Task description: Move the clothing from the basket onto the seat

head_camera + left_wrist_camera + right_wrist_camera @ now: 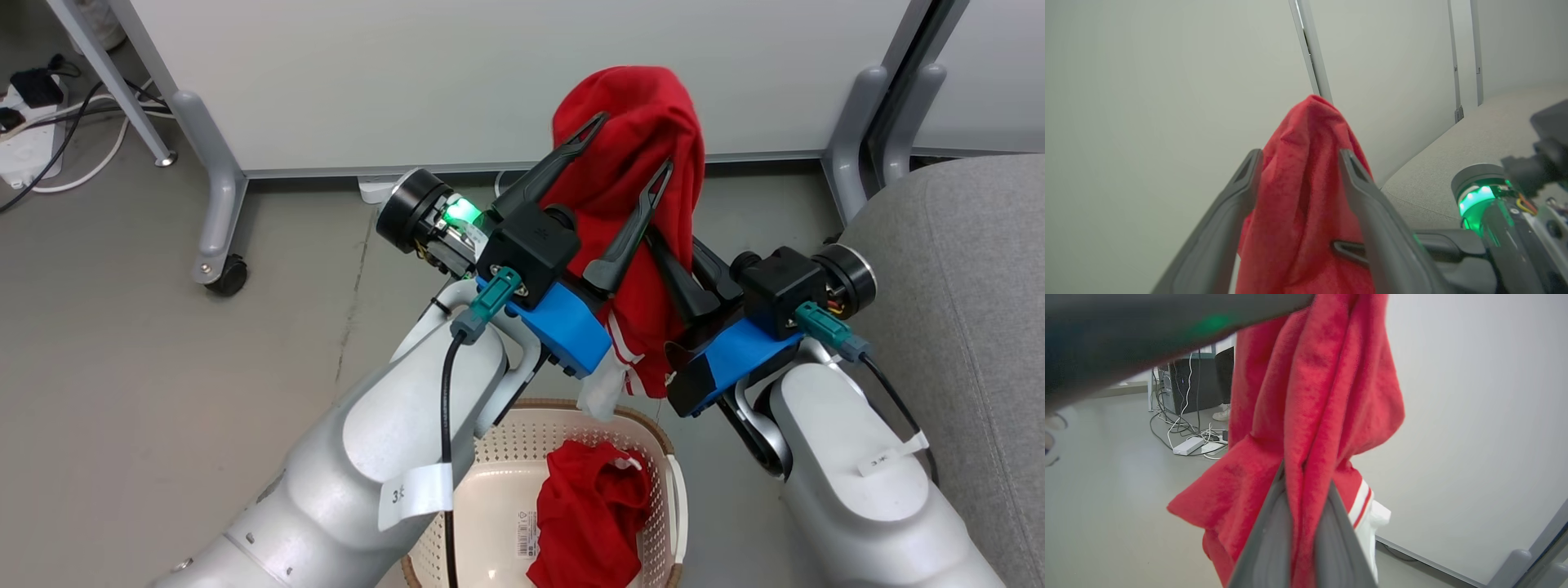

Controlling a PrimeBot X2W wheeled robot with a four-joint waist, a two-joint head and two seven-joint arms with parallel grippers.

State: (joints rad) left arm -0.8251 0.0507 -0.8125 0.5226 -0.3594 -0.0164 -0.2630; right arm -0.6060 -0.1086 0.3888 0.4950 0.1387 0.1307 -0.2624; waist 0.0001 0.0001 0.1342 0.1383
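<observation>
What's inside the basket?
One crumpled red garment lies inside the basket, beside a barcode sticker on its base. Anything under the garment is covered, and the robot's left forearm hides the basket's left side.

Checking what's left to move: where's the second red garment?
Head view, bottom centre: the second garment lies crumpled in the basket, on its right side beside the barcode sticker.

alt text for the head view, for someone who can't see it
A red garment hangs above the basket, pinched in the shut right gripper, the open left gripper straddling it. A second red garment lies in the basket; grey seat at right.
</observation>
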